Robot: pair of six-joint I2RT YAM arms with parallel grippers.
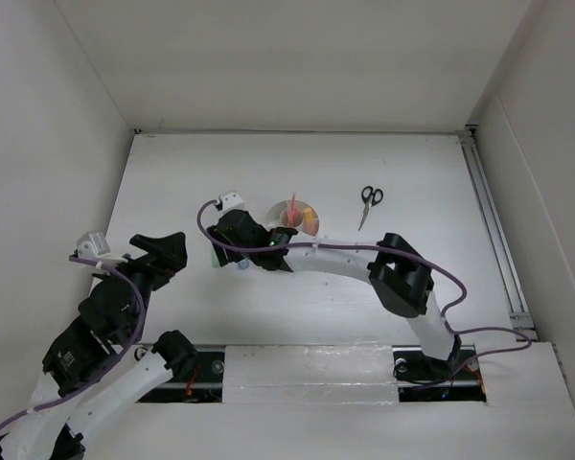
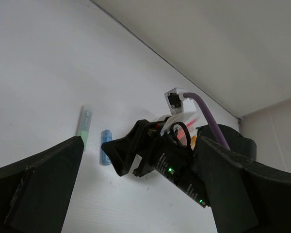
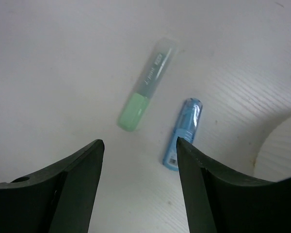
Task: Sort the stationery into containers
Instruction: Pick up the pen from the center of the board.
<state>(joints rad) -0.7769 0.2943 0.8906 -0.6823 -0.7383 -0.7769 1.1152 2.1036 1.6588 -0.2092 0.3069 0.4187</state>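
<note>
A green marker (image 3: 146, 85) and a blue marker (image 3: 183, 133) lie side by side on the white table. My right gripper (image 3: 138, 143) hovers over them, open, with nothing between its fingers; the blue marker's near end sits beside the right fingertip. From above, the right gripper (image 1: 220, 251) is just left of the round white organizer (image 1: 280, 213), which holds a pink pen (image 1: 293, 206) and an orange marker (image 1: 310, 222). Black-handled scissors (image 1: 369, 201) lie to the organizer's right. My left gripper (image 1: 168, 251) is open and empty, left of the markers.
The right arm (image 1: 345, 257) stretches across the middle of the table and hides part of the organizer. White walls enclose the table at left, back and right. A metal rail (image 1: 494, 230) runs along the right edge.
</note>
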